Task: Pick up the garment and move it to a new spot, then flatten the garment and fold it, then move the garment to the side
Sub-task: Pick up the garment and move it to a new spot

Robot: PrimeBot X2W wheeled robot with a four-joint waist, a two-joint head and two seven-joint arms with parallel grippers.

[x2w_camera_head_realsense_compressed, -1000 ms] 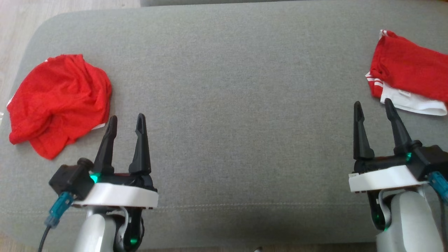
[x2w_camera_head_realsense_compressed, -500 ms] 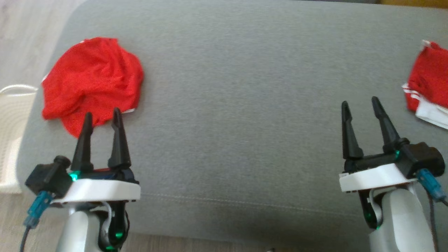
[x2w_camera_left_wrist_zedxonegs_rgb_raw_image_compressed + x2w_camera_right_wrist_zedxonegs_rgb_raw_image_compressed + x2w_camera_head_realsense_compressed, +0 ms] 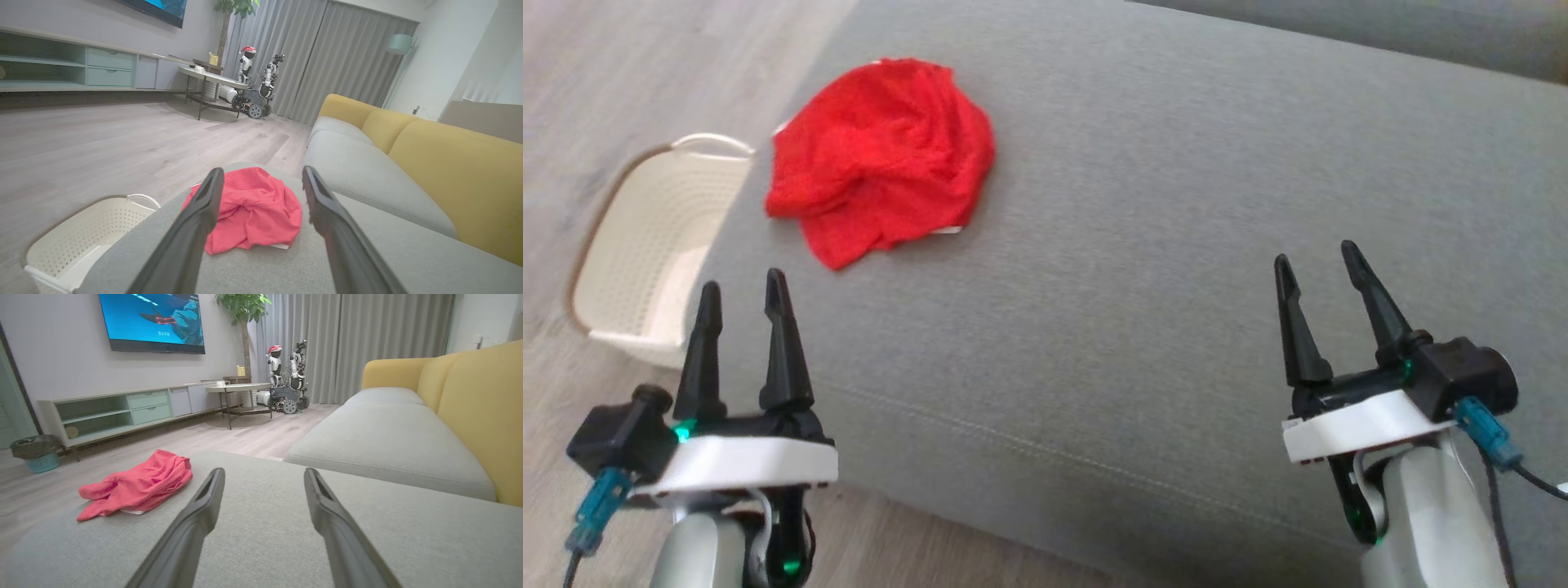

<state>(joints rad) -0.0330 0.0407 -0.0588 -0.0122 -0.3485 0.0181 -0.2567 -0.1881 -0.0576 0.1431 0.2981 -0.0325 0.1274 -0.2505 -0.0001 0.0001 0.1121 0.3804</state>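
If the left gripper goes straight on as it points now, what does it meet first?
Hard to say: the wrist view shows the garment between the fingers of the left gripper; but the gripper's height over the cushion is unclear.

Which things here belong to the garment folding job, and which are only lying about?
For the job: red garment, crumpled on the grey cushion; left gripper and right gripper, both open and empty.
Just lying about: white basket on the floor; round table; other robot; television.
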